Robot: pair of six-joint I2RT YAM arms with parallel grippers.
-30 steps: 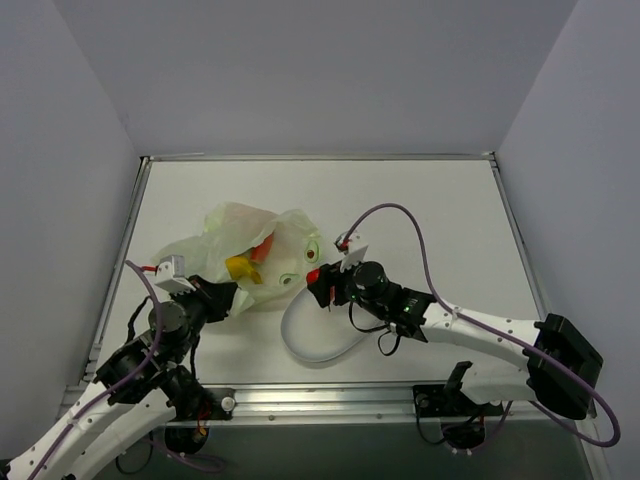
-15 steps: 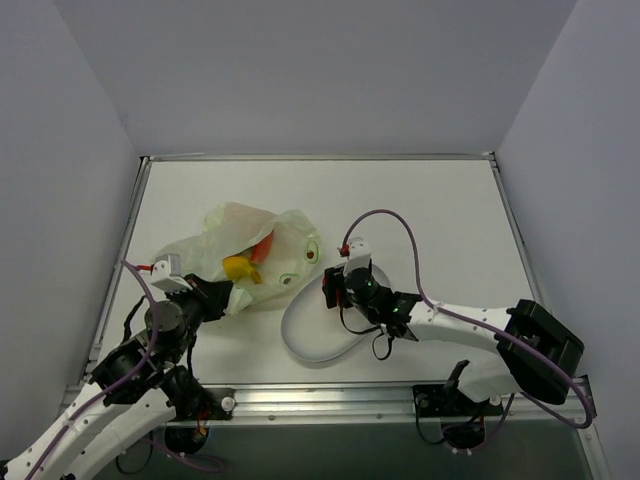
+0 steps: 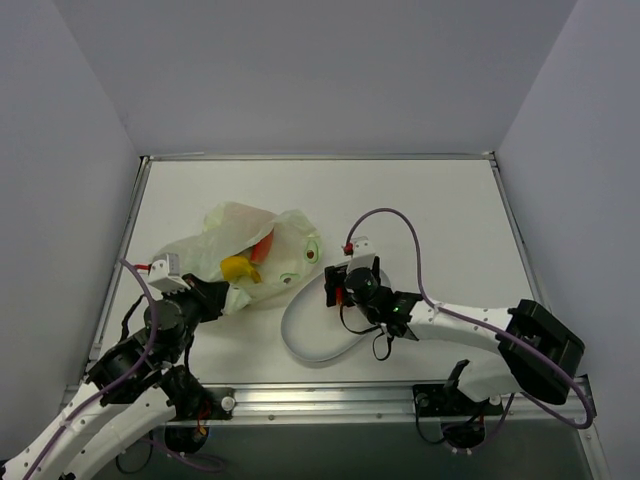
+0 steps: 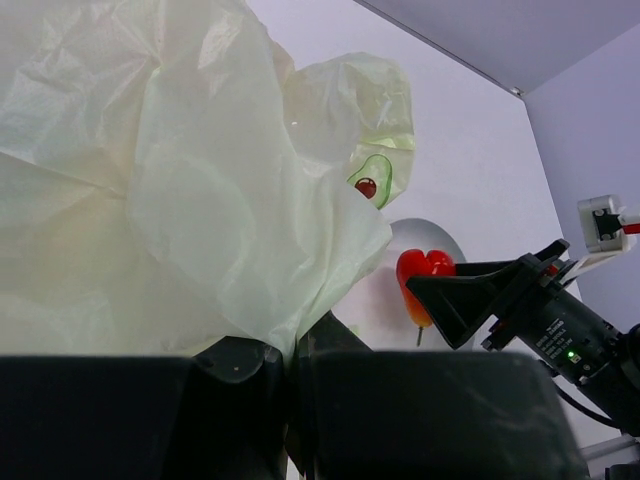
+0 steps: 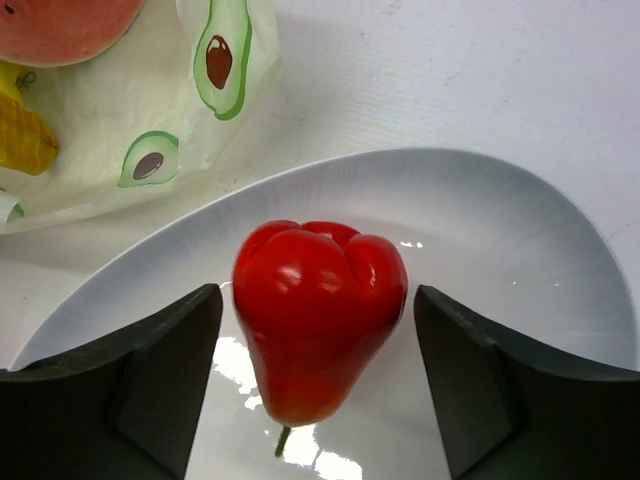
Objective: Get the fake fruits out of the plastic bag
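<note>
The plastic bag (image 3: 255,245) lies left of centre, with a yellow banana (image 3: 240,268) and a red piece (image 3: 262,247) showing through it. My left gripper (image 3: 215,295) is shut on the bag's near edge (image 4: 285,330). My right gripper (image 3: 335,288) is open over the white plate (image 3: 310,345). A glossy red fruit (image 5: 318,310) lies on the plate (image 5: 500,250) between the fingers (image 5: 150,380), with a gap on each side. It also shows in the left wrist view (image 4: 420,275). A watermelon slice (image 5: 60,20) and the banana (image 5: 20,135) sit inside the bag (image 5: 120,160).
The white oval plate lies just right of the bag's mouth, near the table's front edge. Grey walls close in the table on three sides. The purple cable (image 3: 400,225) of the right arm loops above the plate.
My right gripper moved down and slightly right over the plate, with the red fruit. The fruit now lies on the plate between open fingers. The left gripper kept hold of the bag.
</note>
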